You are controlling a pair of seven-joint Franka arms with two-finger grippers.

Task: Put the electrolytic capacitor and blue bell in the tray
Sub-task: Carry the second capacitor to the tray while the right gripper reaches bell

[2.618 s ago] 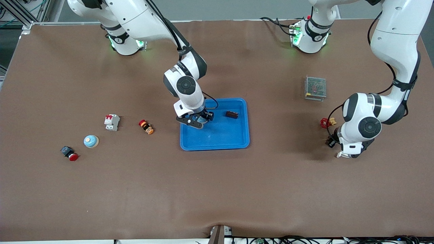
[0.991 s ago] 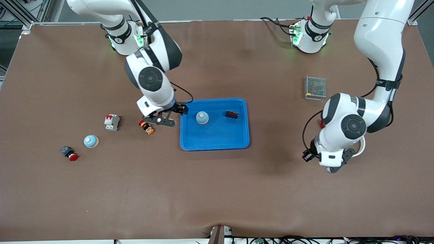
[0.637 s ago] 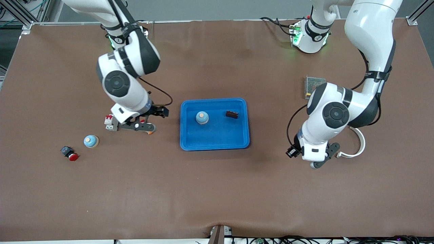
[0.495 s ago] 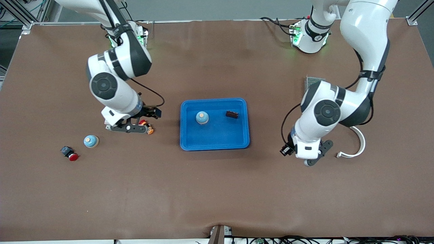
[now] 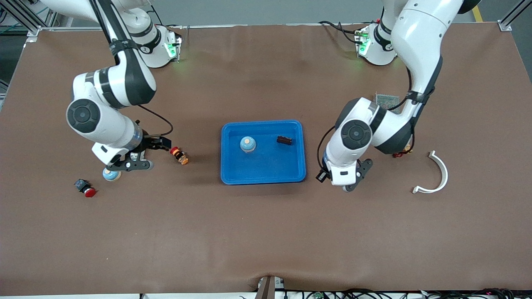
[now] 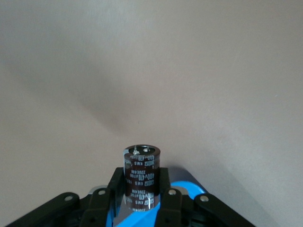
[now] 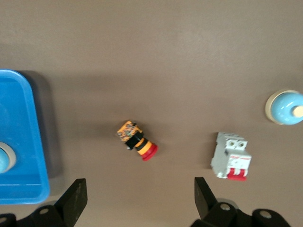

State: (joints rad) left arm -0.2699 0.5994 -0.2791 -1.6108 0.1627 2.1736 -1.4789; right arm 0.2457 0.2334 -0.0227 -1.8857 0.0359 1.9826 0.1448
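Observation:
The blue tray (image 5: 263, 174) lies mid-table and holds one blue bell (image 5: 247, 144) beside a small dark part (image 5: 284, 140). A second blue bell (image 5: 110, 175) (image 7: 286, 107) sits toward the right arm's end, partly under my right gripper (image 5: 129, 164) (image 7: 140, 208). That gripper hangs open and empty over the table beside it. My left gripper (image 5: 348, 182) (image 6: 141, 182) is shut on the electrolytic capacitor (image 6: 141, 170), a dark brown cylinder held on its side. It hangs over the table just off the tray's corner at the left arm's end.
An orange-and-red button (image 5: 179, 155) (image 7: 137, 140) and a white breaker (image 7: 231, 156) lie near the right gripper. A red push button (image 5: 85, 187) lies nearer the camera. A grey mesh box (image 5: 388, 101), a small red-yellow part (image 5: 401, 154) and a white curved piece (image 5: 436, 174) lie toward the left arm's end.
The right gripper let go of a blue bell in the tray and swung away toward the second bell. The left arm carried the capacitor toward the tray, uncovering the white curved piece.

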